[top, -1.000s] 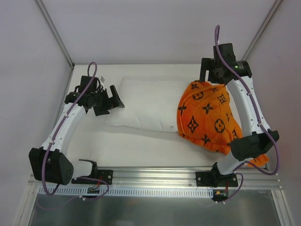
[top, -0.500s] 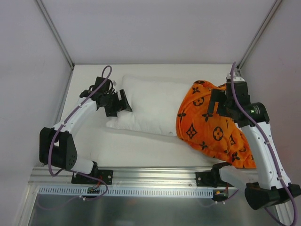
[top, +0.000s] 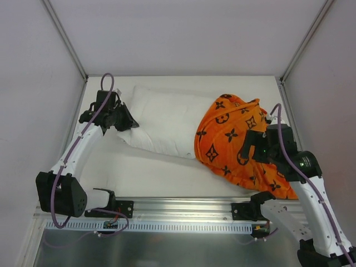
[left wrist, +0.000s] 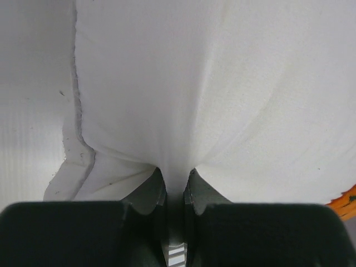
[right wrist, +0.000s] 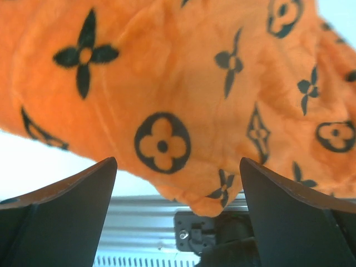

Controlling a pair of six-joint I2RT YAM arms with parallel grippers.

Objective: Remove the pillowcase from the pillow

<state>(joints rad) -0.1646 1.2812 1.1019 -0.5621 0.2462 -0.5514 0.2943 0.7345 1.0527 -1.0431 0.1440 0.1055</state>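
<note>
The white pillow [top: 164, 122] lies across the table, its right end inside the orange pillowcase [top: 231, 139] with black flower motifs. My left gripper [top: 127, 123] is at the pillow's left end, shut on a pinch of the white fabric. In the left wrist view the pillow [left wrist: 194, 83] bunches between the closed fingers of my left gripper [left wrist: 175, 177], and a sliver of the pillowcase [left wrist: 347, 203] shows at the right edge. My right gripper [top: 250, 147] hovers open over the pillowcase [right wrist: 194, 83]. The right gripper [right wrist: 178, 167] has its fingers wide apart, holding nothing.
White enclosure walls stand close to the table [top: 156, 172] on the left, back and right. An aluminium rail [top: 183, 210] carrying the arm bases runs along the near edge. The right arm's base mount [right wrist: 208, 233] sits below the pillowcase's hanging edge.
The left gripper went from open to shut on the pillow's left end. Pillow and pillowcase shifted left. The right arm swung from the back corner towards the front, over the pillowcase.
</note>
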